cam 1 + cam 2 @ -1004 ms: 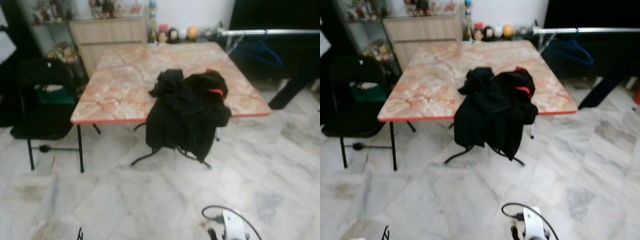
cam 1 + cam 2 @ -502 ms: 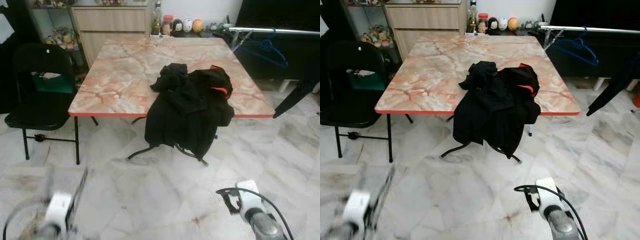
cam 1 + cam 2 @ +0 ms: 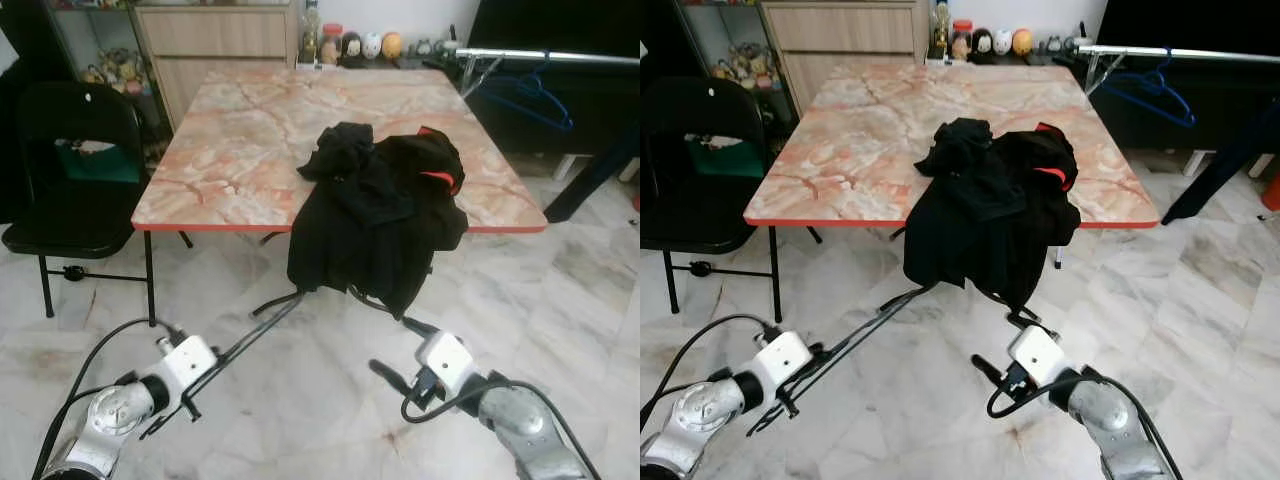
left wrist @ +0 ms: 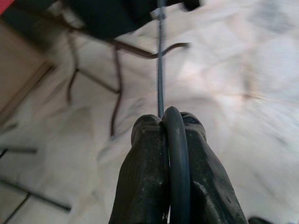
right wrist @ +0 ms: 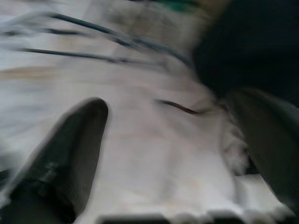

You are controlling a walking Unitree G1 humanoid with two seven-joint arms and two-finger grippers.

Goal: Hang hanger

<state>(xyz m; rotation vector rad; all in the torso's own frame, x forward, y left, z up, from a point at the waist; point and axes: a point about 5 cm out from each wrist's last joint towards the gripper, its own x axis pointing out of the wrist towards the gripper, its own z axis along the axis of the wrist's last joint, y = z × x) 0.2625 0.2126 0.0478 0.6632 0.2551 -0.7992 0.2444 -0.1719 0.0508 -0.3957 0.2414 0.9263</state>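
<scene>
With the left tool (image 3: pixel 209 360) clenched on the dark hanger (image 3: pixel 855 335) below the black jacket (image 3: pixel 380 215) and the right tool (image 3: pixel 1005 345) released, carry it up toward the table

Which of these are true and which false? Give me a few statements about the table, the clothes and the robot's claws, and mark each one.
1. A black jacket hangs over the near edge of the marble-patterned table. True.
2. The blue hanger lies on the table. False: it hangs on the metal rail to the robot's right.
3. The right claw is open. True.
4. The black chair stands to the right of the table. False: it stands to the left.
</scene>
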